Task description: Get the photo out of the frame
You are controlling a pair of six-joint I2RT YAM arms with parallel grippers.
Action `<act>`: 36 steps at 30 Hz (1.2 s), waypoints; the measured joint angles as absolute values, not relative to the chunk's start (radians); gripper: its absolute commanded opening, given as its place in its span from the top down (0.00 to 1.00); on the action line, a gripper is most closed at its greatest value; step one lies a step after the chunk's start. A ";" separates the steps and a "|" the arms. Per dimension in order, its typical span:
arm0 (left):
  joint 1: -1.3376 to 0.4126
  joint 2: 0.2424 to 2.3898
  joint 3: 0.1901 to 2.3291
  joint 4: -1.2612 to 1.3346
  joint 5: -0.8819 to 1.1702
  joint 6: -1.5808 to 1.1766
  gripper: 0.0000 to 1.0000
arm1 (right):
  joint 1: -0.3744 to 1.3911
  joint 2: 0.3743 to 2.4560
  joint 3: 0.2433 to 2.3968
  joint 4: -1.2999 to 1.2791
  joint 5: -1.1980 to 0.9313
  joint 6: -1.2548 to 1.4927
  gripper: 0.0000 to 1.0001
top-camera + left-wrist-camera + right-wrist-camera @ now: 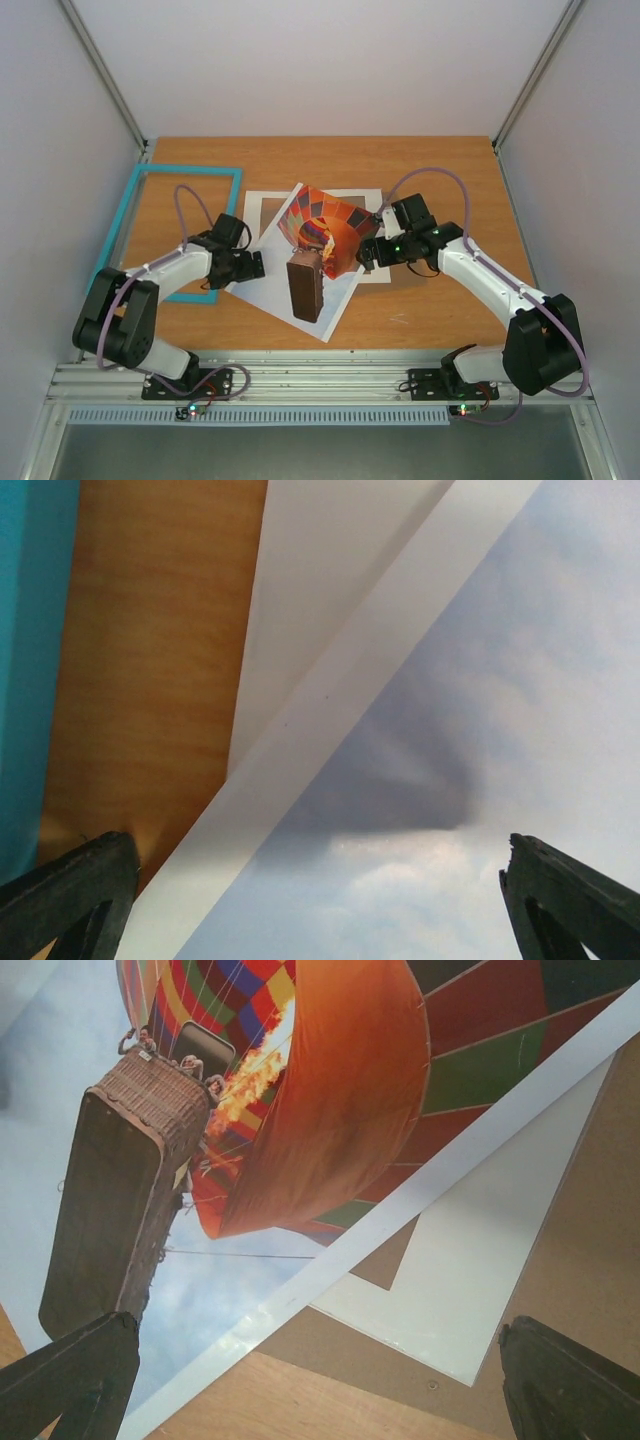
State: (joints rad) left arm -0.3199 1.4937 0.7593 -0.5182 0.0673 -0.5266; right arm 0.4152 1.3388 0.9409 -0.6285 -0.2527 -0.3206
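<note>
We see the rectangular paper photo (318, 255) of an orange-red hot-air balloon with a dark brown basket lying askew mid-desk, outside the thin turquoise rectangular frame (190, 170). The frame lies flat at the left of the wooden desk (440, 170), with bare wood showing through its opening. The photo partly covers a white card mat with a rectangular window (262, 205). In the right wrist view, a dull brown flat backing board (590, 1200) sits under that mat.

The left end effector (248, 266) is at the photo's left edge, near the frame's near right corner. Its fingers are spread wide with nothing between them. Its wrist view looks down on the print's pale sky and white border, with the mat, desk and a strip of frame beyond.

The right end effector (366, 250) is at the photo's right edge, also spread wide and gripping nothing. Its wrist view shows the basket, the balloon, the white border and the mat.

We cannot tell whether the left end effector touches the paper.
</note>
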 measured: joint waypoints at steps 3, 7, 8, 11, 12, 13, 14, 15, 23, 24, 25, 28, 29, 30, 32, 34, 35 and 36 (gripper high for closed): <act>-0.320 1.448 0.724 -0.525 0.095 -0.545 0.01 | 0.415 1.338 0.932 -0.614 -0.260 -0.315 0.02; -0.329 1.392 0.686 -0.529 0.131 -0.574 0.01 | 0.415 1.332 0.921 -0.609 -0.264 -0.313 0.02; -0.333 1.380 0.680 -0.530 0.138 -0.580 0.01 | 0.415 1.331 0.920 -0.609 -0.264 -0.312 0.02; -0.352 1.361 0.669 -0.531 0.153 -0.599 0.01 | 0.415 1.326 0.917 -0.606 -0.266 -0.311 0.02; -0.360 1.358 0.668 -0.532 0.156 -0.604 0.01 | 0.415 1.326 0.916 -0.606 -0.266 -0.311 0.01; -0.367 1.357 0.666 -0.532 0.158 -0.610 0.01 | 0.415 1.326 0.915 -0.604 -0.267 -0.311 0.02; -0.377 1.355 0.663 -0.532 0.160 -0.617 0.01 | 0.415 1.326 0.914 -0.603 -0.267 -0.311 0.02; -0.388 1.351 0.659 -0.532 0.162 -0.623 0.01 | 0.415 1.325 0.912 -0.602 -0.267 -0.310 0.01; -0.480 1.303 0.626 -0.538 0.174 -0.680 0.01 | 0.415 1.299 0.909 -0.598 -0.263 -0.303 0.01; -0.489 1.299 0.625 -0.539 0.175 -0.686 0.01 | 0.415 1.295 0.908 -0.598 -0.259 -0.302 0.02; -0.500 1.296 0.625 -0.538 0.175 -0.696 0.01 | 0.415 1.290 0.907 -0.597 -0.254 -0.299 0.02; -0.533 1.295 0.625 -0.534 0.176 -0.721 0.01 | 0.415 1.276 0.901 -0.596 -0.235 -0.291 0.02; -0.546 1.295 0.625 -0.533 0.176 -0.730 0.01 | 0.415 1.272 0.899 -0.595 -0.228 -0.289 0.02; -0.561 1.295 0.625 -0.530 0.176 -0.738 0.01 | 0.415 1.268 0.897 -0.595 -0.221 -0.288 0.02; -0.587 1.295 0.625 -0.525 0.176 -0.756 0.01 | 0.415 1.263 0.895 -0.594 -0.209 -0.286 0.02; -0.616 1.295 0.625 -0.520 0.176 -0.774 0.01 | 0.415 1.263 0.895 -0.593 -0.199 -0.284 0.02; -0.629 1.295 0.625 -0.519 0.176 -0.780 0.01 | 0.415 1.263 0.895 -0.593 -0.196 -0.284 0.02; -0.638 1.295 0.625 -0.517 0.176 -0.786 0.01 | 0.415 1.263 0.894 -0.593 -0.191 -0.284 0.02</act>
State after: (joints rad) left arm -0.6376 1.2945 0.6250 -0.5175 0.1757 -0.7856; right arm 0.4152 1.2629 0.8944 -0.5934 -0.1913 -0.2836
